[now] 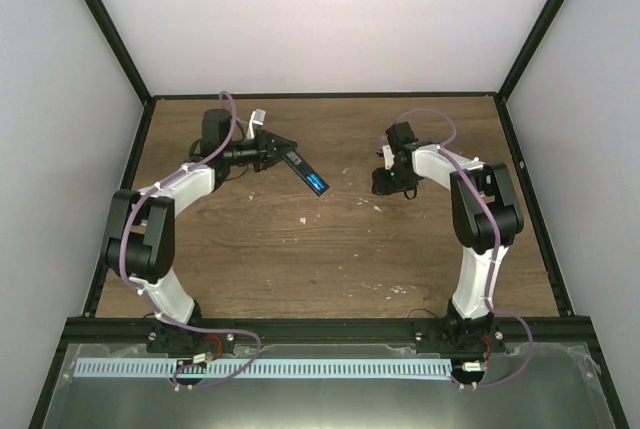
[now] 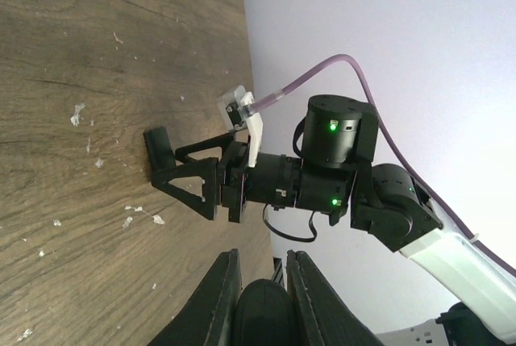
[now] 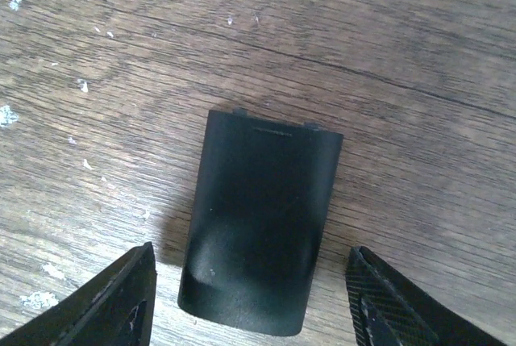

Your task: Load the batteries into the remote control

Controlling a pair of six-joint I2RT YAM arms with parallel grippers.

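One remote (image 1: 305, 171), batteries (image 1: 318, 185) showing blue inside, clamped in left claw (image 1: 278, 153), left of cover (image 3: 262, 229); right claw (image 3: 254, 298) half-open astride cover, holding nothing; risk: uneven pinch skids cover across worktop (image 1: 300, 259).

The light was bright and even; shadows on the surface (image 1: 330, 249) were faint, and the close-up fingers (image 3: 113, 306) looked slightly blurred.

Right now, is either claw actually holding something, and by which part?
The left claw grips the slim black bar-shaped remote by the end away from its blue batteries. The right claw holds nothing; its jaws straddle a flat black plastic cover.
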